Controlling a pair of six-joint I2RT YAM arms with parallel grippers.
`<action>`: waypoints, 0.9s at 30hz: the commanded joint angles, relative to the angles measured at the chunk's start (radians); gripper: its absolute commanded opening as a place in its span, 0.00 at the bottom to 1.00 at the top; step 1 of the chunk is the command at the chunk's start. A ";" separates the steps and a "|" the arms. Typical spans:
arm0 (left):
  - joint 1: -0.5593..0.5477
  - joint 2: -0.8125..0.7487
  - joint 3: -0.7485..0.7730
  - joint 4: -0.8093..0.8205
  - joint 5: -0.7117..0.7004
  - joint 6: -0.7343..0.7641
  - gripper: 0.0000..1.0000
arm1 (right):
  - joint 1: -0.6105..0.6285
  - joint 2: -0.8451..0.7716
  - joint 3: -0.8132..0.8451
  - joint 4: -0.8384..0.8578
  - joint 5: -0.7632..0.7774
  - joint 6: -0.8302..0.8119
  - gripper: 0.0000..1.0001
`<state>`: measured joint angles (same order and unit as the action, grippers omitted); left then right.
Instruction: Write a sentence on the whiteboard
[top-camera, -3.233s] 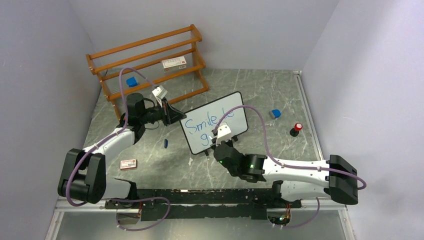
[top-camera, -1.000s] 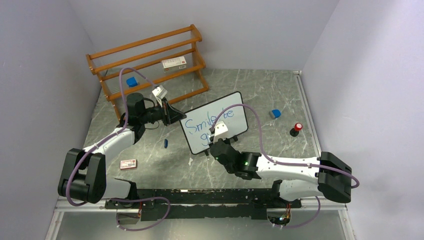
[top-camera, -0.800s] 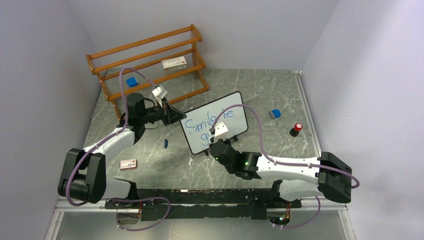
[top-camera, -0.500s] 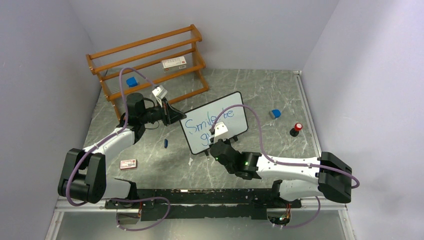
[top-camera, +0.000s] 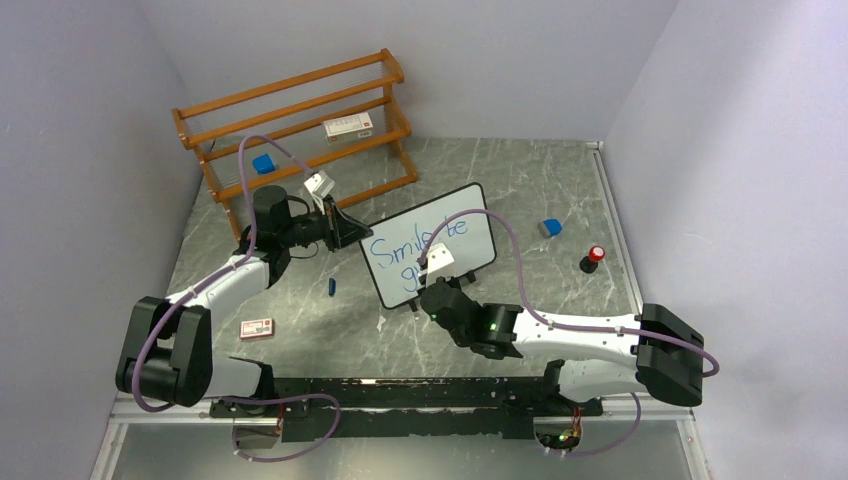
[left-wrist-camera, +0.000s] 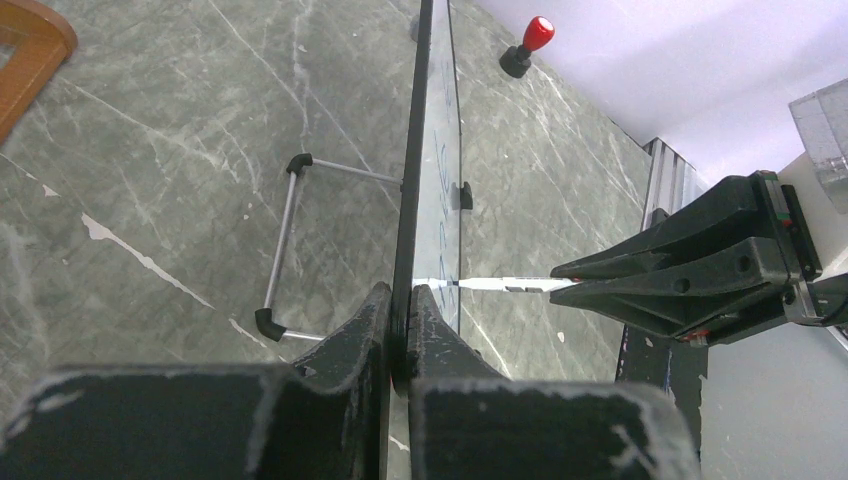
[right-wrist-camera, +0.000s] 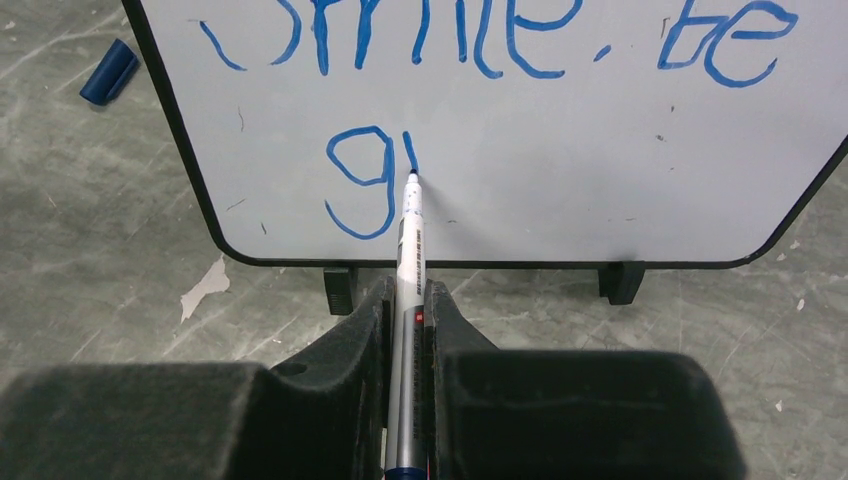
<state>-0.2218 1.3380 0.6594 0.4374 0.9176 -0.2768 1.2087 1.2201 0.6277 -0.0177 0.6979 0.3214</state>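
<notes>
1. So far the sentence (right-wrist-camera: 360, 185) reads "Smile be" on the top line, with a "g" and the start of one more stroke beneath. By that, the second line looks barely begun.
2. It sits on the whiteboard (right-wrist-camera: 600, 150), which stands near the middle of the table (top-camera: 520, 180) on its two short feet (right-wrist-camera: 340, 290). A wire prop (left-wrist-camera: 285, 245) behind it keeps the writing face toward the right arm.
3. The marker (right-wrist-camera: 408, 250) has its tip touching the board just right of the "g", at the foot of that short stroke. It runs straight out along the fingers, probably so the arm's motion carries directly to the tip.
4. The right gripper (right-wrist-camera: 405, 300) is clamped around the marker's barrel, low in front of the board.
5. The left gripper (left-wrist-camera: 400, 300) is pinched onto the board's edge on its own side. This likely braces the board against the pen's push, since so light a board might otherwise slide or tip.
6. The marker's blue cap (right-wrist-camera: 108, 72) lies on the table just left of the board, out of the way.
</notes>
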 joint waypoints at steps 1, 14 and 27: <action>0.007 0.025 0.008 -0.019 -0.005 0.045 0.05 | -0.014 -0.002 0.029 0.054 0.033 -0.025 0.00; 0.007 0.026 0.009 -0.021 -0.006 0.047 0.05 | -0.029 -0.005 0.040 0.072 0.042 -0.048 0.00; 0.007 0.026 0.011 -0.029 -0.008 0.052 0.05 | -0.040 -0.029 0.020 0.069 0.056 -0.031 0.00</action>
<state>-0.2203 1.3411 0.6598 0.4404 0.9207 -0.2768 1.1828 1.2098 0.6395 0.0216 0.7162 0.2832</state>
